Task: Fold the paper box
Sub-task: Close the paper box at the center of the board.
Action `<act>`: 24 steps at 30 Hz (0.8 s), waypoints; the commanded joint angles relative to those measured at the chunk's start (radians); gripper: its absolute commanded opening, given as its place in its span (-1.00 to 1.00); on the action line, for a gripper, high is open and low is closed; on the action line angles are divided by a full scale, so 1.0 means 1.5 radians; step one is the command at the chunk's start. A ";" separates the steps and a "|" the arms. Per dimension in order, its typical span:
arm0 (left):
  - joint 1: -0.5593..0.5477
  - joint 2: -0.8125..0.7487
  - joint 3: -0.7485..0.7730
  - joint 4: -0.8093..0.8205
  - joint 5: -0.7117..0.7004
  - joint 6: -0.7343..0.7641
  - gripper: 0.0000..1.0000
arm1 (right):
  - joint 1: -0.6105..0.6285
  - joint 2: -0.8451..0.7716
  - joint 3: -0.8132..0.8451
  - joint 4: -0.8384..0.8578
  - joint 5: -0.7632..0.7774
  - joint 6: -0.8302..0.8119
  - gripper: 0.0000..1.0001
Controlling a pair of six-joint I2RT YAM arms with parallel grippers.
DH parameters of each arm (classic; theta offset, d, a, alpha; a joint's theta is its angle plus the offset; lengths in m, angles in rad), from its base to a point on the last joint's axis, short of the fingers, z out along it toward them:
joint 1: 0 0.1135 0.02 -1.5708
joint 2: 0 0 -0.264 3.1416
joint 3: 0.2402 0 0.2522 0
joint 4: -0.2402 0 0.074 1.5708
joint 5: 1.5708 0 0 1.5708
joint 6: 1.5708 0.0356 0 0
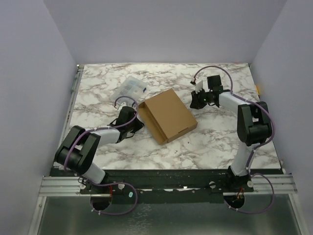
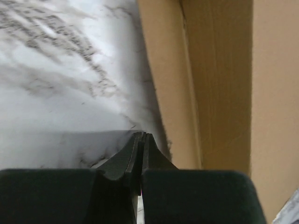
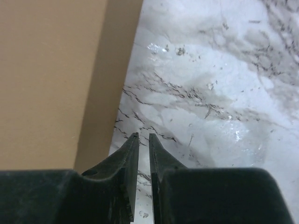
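Note:
The paper box [image 1: 167, 116] lies in the middle of the marble table as a shallow brown cardboard rectangle, its left side still open, turned at an angle. My left gripper [image 1: 139, 124] sits low at its left side; in the left wrist view the gripper [image 2: 141, 135] is shut on nothing, and the box's wall [image 2: 219, 84] rises just to the right of the fingertips. My right gripper [image 1: 195, 102] is off the box's far right corner. In the right wrist view the gripper [image 3: 144, 135] shows a narrow gap with only marble in it, and the box [image 3: 46, 79] lies to the left, apart from the fingers.
A small clear plastic compartment case [image 1: 133, 88] lies behind the box at the left. Plain walls close in the table [image 1: 215, 142] on the left, back and right. A metal rail [image 1: 166, 185] runs along the near edge by the arm bases.

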 commanded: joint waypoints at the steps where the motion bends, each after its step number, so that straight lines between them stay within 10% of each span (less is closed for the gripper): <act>1: 0.001 0.067 0.027 -0.024 0.057 -0.014 -1.00 | 0.026 0.014 -0.006 0.011 0.078 0.012 -0.66; 24: -0.102 0.196 0.336 -0.107 0.068 0.011 -1.00 | 0.129 0.030 -0.008 -0.018 0.180 0.028 -0.74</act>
